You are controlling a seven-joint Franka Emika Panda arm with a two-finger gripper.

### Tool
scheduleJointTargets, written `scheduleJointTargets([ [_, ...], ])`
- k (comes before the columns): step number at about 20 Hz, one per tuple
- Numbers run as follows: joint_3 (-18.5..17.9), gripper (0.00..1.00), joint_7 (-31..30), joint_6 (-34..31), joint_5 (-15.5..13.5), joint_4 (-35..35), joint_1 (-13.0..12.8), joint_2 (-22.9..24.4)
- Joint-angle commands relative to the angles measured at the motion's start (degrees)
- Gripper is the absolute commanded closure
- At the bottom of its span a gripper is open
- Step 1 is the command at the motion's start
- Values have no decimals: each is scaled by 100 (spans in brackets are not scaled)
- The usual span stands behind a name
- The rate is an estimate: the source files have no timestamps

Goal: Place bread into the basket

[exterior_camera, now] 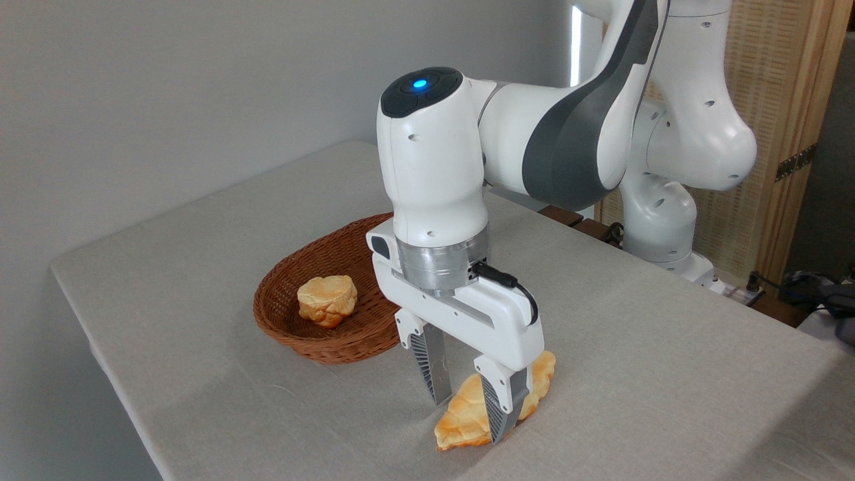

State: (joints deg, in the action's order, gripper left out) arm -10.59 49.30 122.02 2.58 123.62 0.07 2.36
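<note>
A spread gripper (467, 417) straddles the bread (467, 417) on the surface (200, 347), grasp pending; next, pinching, lifting, moving left to the basket (294, 334).

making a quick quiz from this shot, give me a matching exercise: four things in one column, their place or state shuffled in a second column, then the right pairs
Things:
1. long bread
2. round bun
3. basket
4. tool

Place or state:
A. inside the wicker container
B. open, one finger on each side of the loaf
C. lying on the cloth, outside the container
D. standing on the table, left of the arm

Pairs: 1-C, 2-A, 3-D, 4-B
</note>
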Motion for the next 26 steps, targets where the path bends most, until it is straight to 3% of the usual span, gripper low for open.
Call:
scheduleJointTargets([
  [1,-13,0,45,138,6,66,-33,19],
  [3,-4,2,53,147,23,92,-33,19],
  [6,-4,46,53,138,41,92,-33,19],
  [7,-4,54,88,112,58,92,-33,19],
  [26,-13,54,291,15,59,84,-24,63],
])
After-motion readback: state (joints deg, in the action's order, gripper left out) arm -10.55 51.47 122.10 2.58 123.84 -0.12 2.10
